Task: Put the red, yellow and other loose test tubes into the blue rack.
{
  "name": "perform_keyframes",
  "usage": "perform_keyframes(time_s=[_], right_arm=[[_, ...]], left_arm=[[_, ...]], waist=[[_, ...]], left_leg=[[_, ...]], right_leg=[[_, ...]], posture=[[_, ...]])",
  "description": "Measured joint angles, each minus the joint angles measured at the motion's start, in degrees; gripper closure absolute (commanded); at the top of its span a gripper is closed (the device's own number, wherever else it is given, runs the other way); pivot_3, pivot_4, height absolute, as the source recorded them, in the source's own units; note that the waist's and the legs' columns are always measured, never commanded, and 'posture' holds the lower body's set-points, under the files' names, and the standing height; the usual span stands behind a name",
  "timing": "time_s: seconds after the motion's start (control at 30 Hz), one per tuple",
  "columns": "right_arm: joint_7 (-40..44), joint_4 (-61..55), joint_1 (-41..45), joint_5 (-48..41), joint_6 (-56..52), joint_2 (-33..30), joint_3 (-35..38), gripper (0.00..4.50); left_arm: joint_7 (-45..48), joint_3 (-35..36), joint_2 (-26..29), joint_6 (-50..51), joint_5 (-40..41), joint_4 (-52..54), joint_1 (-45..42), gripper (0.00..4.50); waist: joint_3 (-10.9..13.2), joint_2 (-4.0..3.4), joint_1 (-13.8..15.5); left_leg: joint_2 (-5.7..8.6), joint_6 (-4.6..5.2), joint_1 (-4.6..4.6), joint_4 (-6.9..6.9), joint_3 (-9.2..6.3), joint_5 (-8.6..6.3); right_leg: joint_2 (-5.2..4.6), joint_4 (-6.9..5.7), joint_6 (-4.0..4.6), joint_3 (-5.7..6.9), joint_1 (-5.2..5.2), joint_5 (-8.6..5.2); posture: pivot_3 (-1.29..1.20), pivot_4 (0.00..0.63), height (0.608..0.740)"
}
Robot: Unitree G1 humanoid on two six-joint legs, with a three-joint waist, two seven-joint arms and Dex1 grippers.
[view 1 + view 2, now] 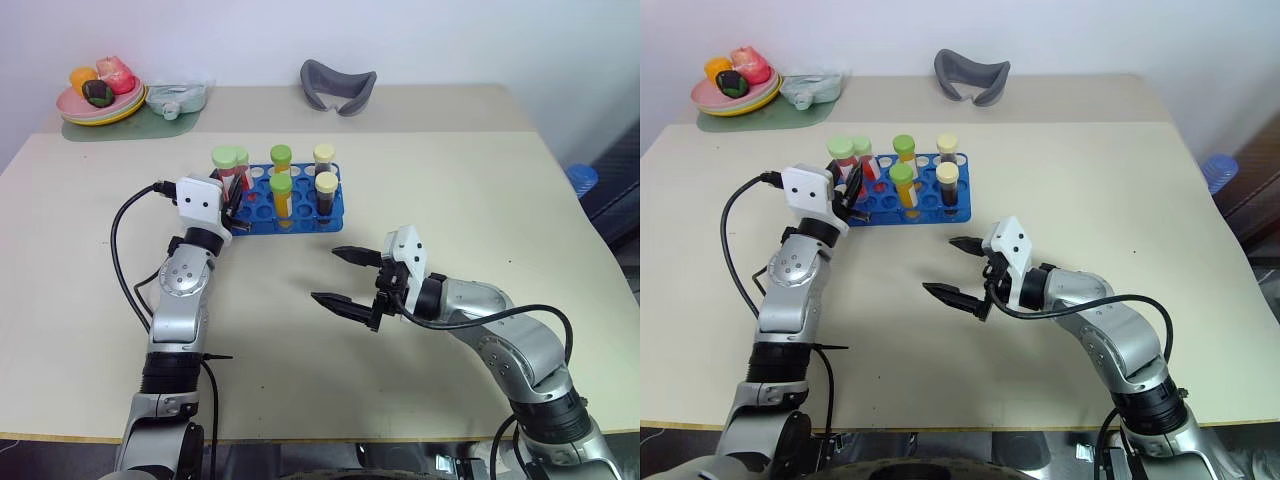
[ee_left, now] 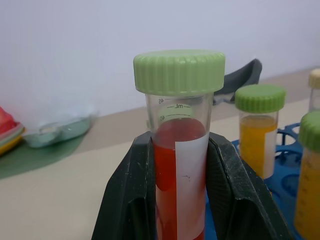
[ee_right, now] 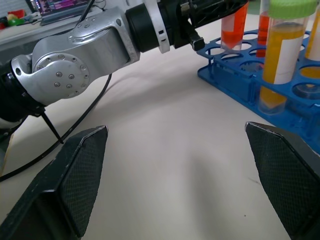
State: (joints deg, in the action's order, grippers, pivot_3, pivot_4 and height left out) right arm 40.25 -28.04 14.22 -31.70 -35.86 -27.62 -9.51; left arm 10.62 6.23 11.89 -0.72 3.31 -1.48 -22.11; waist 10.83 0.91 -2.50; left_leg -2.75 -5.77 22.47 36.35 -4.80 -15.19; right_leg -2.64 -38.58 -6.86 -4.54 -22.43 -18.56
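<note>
The blue rack [image 1: 300, 213] stands mid-table and holds several capped tubes, among them a yellow one [image 1: 282, 197] and a dark one [image 1: 326, 195]. My left gripper [image 1: 233, 196] is shut on a red test tube [image 2: 170, 165] with a light green cap [image 1: 228, 157], held upright at the rack's left end. Its black fingers [image 2: 130, 190] clamp the tube on both sides. The right wrist view shows the tube's lower end [image 3: 232, 30] at a hole in the rack; how deep it sits I cannot tell. My right gripper [image 1: 325, 274] hovers open in front of the rack with nothing between its fingers.
A plate of toy food [image 1: 100, 100] on a green mat and a clear bag [image 1: 180, 97] lie at the back left. A grey curved object [image 1: 338, 85] rests at the back centre. A blue item [image 1: 581, 178] sits off the table's right edge.
</note>
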Motion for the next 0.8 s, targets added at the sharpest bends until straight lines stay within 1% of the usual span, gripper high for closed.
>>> perform_keyframes(time_s=[0.47, 0.8], right_arm=[[-0.12, 0.00, -0.06, -0.04, -0.03, 0.20, -0.05, 0.00], [-0.09, 0.01, 0.12, -0.01, -0.03, 0.60, -0.20, 0.00]], left_arm=[[0.27, -0.63, -2.12, 3.19, 2.16, 5.03, 3.15, 3.75], [-0.20, -0.93, -2.82, 5.15, 2.35, 5.12, 3.27, 3.75]], waist=[[0.00, 0.00, 0.01], [0.00, 0.00, 0.08]], left_leg=[[0.00, 0.00, -0.01, -0.01, -0.01, 0.00], [0.00, 0.00, -0.01, -0.02, -0.01, 0.00]], right_leg=[[0.00, 0.02, 0.00, 0.01, 0.02, 0.00], [0.00, 0.04, 0.00, 0.01, 0.03, 0.00]], posture=[[0.00, 0.150, 0.740], [0.00, 0.150, 0.740]])
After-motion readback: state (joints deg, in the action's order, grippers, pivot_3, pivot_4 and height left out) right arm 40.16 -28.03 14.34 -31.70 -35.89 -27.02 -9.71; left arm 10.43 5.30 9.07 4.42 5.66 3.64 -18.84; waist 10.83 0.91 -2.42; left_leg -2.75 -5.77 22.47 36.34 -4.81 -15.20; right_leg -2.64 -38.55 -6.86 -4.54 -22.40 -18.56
